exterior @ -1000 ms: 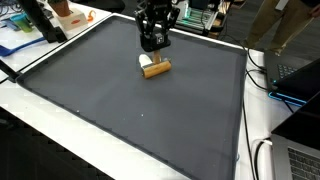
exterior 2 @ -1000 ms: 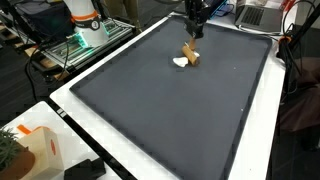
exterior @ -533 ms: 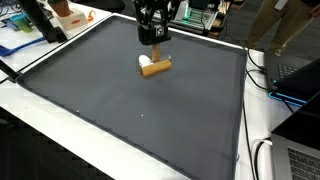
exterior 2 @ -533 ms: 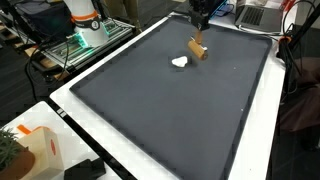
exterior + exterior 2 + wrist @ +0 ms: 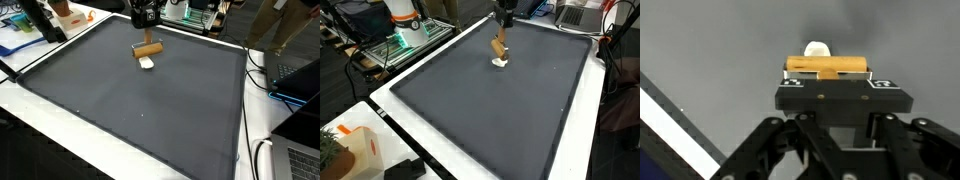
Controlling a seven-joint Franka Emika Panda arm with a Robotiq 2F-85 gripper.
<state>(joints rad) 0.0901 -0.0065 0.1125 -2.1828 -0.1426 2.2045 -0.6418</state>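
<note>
change: wooden roller (image 5: 148, 50) is off the mat (image 5: 140, 125). A second ago it lay flat against the white piece with the gripper just above it; now it (image 5: 148, 42) hangs under the gripper, shifted toward the upper left of the frame.
white piece: the white piece (image 5: 147, 63) stayed on the mat. It sits just under the roller in frame and is no longer touching it (same read at (image 5: 500, 62)).
meaning: the pick looks good. The roller is carried clear and separated from the white piece, with no slip visible.
grip: jaws closed on the roller's handle and nothing else. In the wrist view the roller (image 5: 828, 67) lies crosswise under the finger pads (image 5: 790, 82), with the white piece (image 5: 817, 47) peeking past it.
roller position: upper centre in both exterior views, over the far part of the mat near its top edge. It looks tilted in an exterior view (image 5: 498, 48) (could be the camera angle).
arm pose: gripper (image 5: 501, 35) points straight down, wrist up at the top edge of the frame. The rest of the arm is cropped out, so I can't tell the elbow.
</note>
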